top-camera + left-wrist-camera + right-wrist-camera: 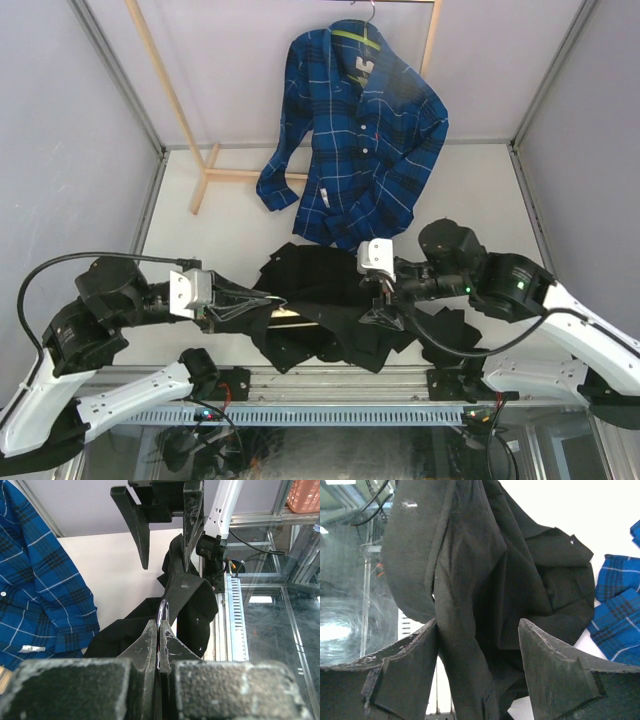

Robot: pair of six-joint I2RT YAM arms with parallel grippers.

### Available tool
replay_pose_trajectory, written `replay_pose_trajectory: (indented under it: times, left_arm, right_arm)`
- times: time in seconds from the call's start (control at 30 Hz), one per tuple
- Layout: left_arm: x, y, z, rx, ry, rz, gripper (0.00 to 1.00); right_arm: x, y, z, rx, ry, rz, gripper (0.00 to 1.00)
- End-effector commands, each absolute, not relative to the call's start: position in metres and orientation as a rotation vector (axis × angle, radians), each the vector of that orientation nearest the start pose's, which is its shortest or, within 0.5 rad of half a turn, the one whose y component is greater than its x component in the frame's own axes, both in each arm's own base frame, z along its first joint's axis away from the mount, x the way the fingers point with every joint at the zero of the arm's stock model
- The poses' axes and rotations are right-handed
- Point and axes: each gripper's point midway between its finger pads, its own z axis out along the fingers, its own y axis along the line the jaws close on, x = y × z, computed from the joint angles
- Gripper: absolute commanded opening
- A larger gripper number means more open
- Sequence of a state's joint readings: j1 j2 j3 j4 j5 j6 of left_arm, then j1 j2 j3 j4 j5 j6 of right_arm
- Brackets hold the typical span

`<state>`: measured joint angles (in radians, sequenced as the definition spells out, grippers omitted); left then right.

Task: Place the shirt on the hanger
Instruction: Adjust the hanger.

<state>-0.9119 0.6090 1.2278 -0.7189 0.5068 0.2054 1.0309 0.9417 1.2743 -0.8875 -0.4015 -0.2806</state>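
The black shirt (320,290) lies bunched on the table between my grippers. The cream wooden hanger (288,316) is mostly buried in it; only a short pale strip shows. My left gripper (236,306) is shut on the hanger's silver hook (163,612), which rises between its closed fingertips in the left wrist view. My right gripper (384,302) is open, and a raised fold of the shirt (470,580) hangs between its spread fingers (415,650). It also shows in the left wrist view (165,550), where black cloth (185,595) drapes by one finger.
A blue plaid shirt (355,130) hangs on a wooden rack (210,170) at the back; its hem reaches the table just behind the black shirt. It also shows in the wrist views (40,590) (620,620). A metal rail (330,412) runs along the near table edge.
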Motion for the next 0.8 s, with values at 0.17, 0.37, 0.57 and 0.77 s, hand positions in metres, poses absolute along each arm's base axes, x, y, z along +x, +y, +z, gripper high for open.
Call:
replay_pose_trajectory:
  times: [0.17,0.37,0.57,0.77]
  left_arm:
    - [0.055,-0.191,0.426,1.186,1.114,-0.903,0.00]
    - [0.060,-0.193,0.427,1.169,1.113,-0.894,0.00]
    - [0.065,-0.193,0.430,1.126,1.116,-0.891,0.01]
    - [0.080,-0.194,0.429,1.043,1.160,-0.861,0.43]
  right_arm:
    - [0.080,0.274,0.293,-1.566,1.575,0.946,0.58]
    - [0.076,0.276,0.284,-1.551,1.584,0.984,0.44]
    - [0.076,0.271,0.287,-1.501,1.564,0.980,0.13]
    - [0.084,0.271,0.299,-1.396,1.555,0.971,0.00]
